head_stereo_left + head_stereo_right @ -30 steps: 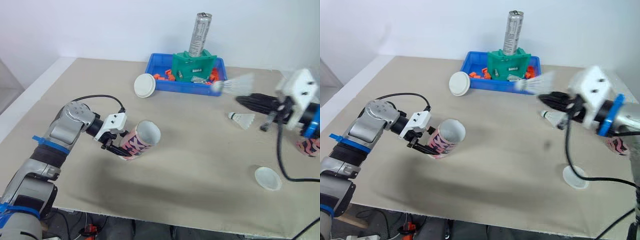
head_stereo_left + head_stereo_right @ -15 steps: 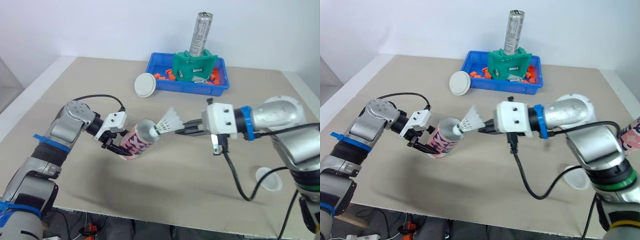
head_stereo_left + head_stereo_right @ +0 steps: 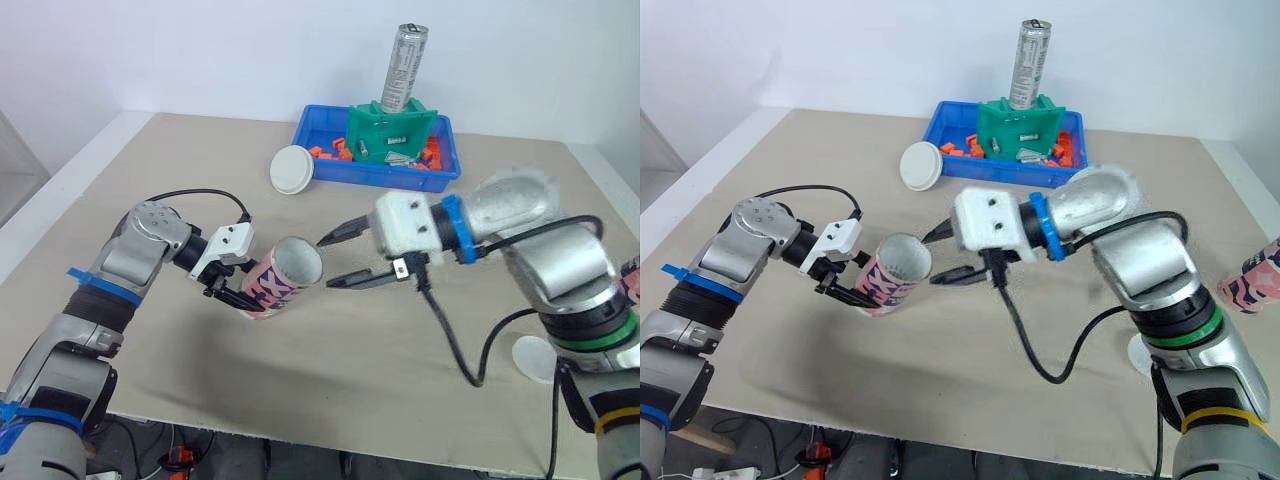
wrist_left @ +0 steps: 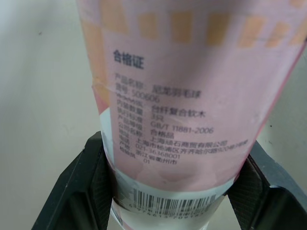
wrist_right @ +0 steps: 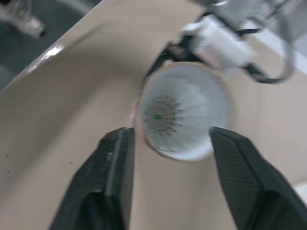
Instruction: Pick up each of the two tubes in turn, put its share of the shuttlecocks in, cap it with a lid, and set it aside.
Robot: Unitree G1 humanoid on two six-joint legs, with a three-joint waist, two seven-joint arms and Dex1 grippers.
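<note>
The beige surface [image 3: 400, 340] carries a blue bin [image 3: 385, 178] at 12 o'clock, in which a green holder [image 3: 395, 135] and a tall can [image 3: 404, 65] stand. At about 9 o'clock the first tube [image 3: 280, 280] is gripped near its closed base by the left end effector [image 3: 232, 290]. It is tilted off the surface, with its open mouth turned toward 3 o'clock. The right end effector [image 3: 326, 263] is spread wide and empty, just in front of that mouth, with one finger above the rim and one below.

The second tube [image 3: 1252, 278] is seen at the 3 o'clock edge, well apart. One white lid [image 3: 291, 169] lies just beside the bin at 11 o'clock, and another lid [image 3: 536, 357] lies at 4 o'clock. In the right wrist view a shuttlecock [image 5: 163, 115] is seen deep inside the held tube.

The step in hand is judged to be the filling of the first tube. Whether its share is complete cannot be told. Next, the right arm is expected to be drawn clear of the mouth and sent either for another shuttlecock or for a lid, while the tube is kept steady and its mouth unobstructed.
</note>
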